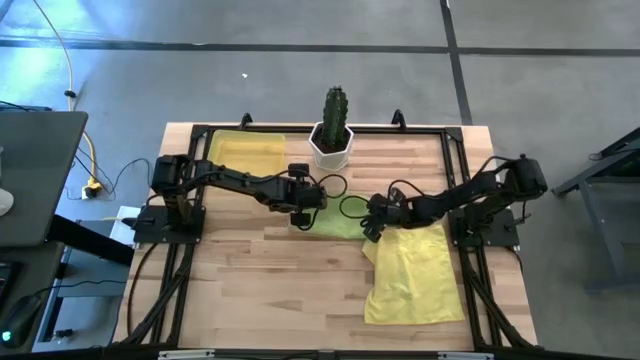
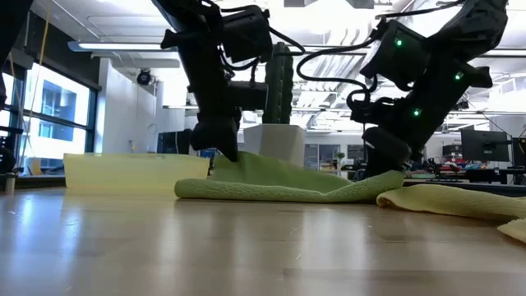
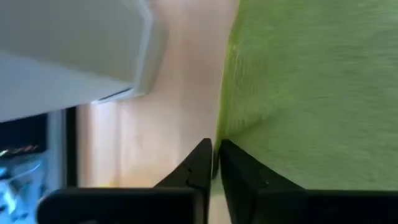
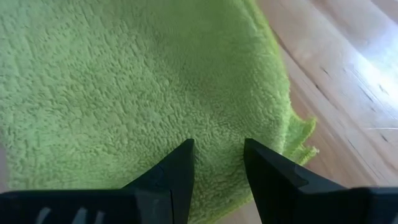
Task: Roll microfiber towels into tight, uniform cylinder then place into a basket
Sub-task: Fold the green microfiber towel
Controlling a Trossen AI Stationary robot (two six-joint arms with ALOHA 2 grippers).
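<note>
High view is showing the pale wooden plank desk point(image 1: 270, 280) with a black frame running along its edges, and the lime green microfiber towel point(image 1: 335, 215) lying near its middle, just in front of the white hexagonal pot holding a ribbed green cactus point(image 1: 333, 125). The left pincer point(image 1: 305, 212) is sitting at the towel's left edge and the right pincer point(image 1: 371, 226) at its right edge. In the left wrist view the left pincer point(image 3: 215, 163) is pressing its two dark fingers almost together, nipping the thin hem of the lime green towel point(image 3: 311, 93), whose nap is looking short and fine. In the right wrist view the right pincer point(image 4: 217, 171) is standing with its fingers apart over the fluffy, looped pile of the same towel point(image 4: 137, 81), close to a frayed corner, gripping nothing. The low view is showing the green cloth point(image 2: 279, 185) sagging in soft folds, lifted slightly at the left pincer point(image 2: 220, 144). The pale yellow microfiber towel point(image 1: 415, 275) is lying flat and rumpled by the desk's right side, touching the green one. The shallow translucent yellow plastic basket point(image 1: 247, 152) is resting at the far left corner, with bare wood lying open at the front left.
</note>
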